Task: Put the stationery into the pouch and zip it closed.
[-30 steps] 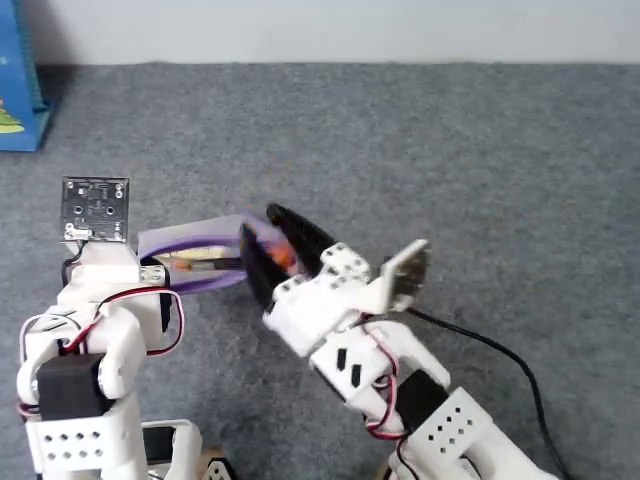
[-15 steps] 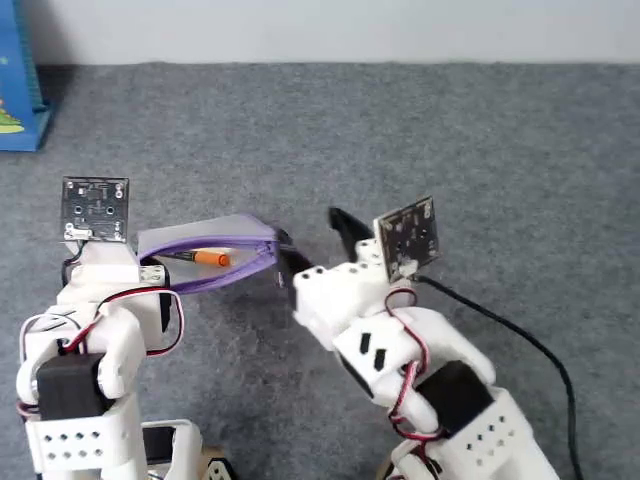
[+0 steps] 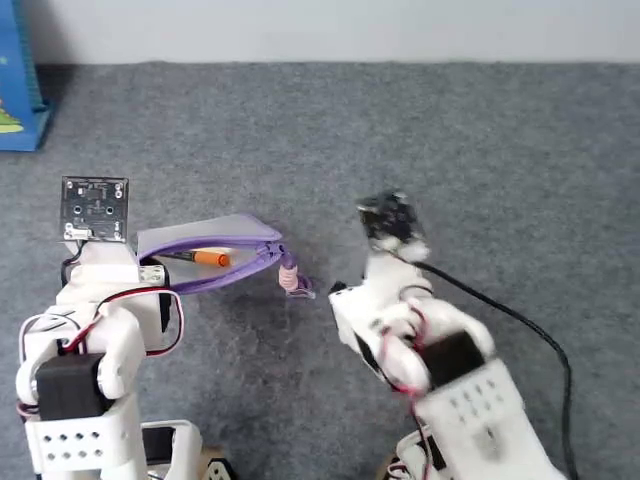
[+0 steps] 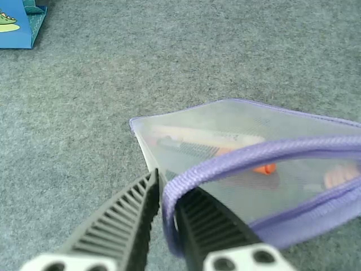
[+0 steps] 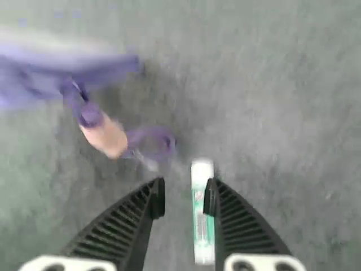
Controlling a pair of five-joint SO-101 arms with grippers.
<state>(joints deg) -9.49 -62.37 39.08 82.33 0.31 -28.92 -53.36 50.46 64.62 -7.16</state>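
Observation:
A translucent purple pouch (image 3: 215,240) lies left of centre with its mouth unzipped. An orange-tipped pen (image 3: 205,258) rests inside, and the left wrist view shows pens through the pouch (image 4: 242,152) wall. My left gripper (image 4: 168,189) is shut on the pouch's purple rim at its left end. The pink zipper charm (image 3: 290,277) (image 5: 106,136) lies on the carpet at the pouch's right tip. My right arm (image 3: 400,320) stands right of the charm, apart from the pouch. My right gripper (image 5: 183,186) hangs open over a white-and-green stick (image 5: 201,214) that lies on the carpet.
Grey carpet (image 3: 480,150) covers the table, with free room at the back and right. A blue box (image 3: 18,90) stands at the far left edge. A black cable (image 3: 500,315) trails from the right arm.
My right arm has pulled back from the pouch's mouth toward the right and the near side, leaving the orange-tipped pen inside. The left arm has kept still on the pouch.

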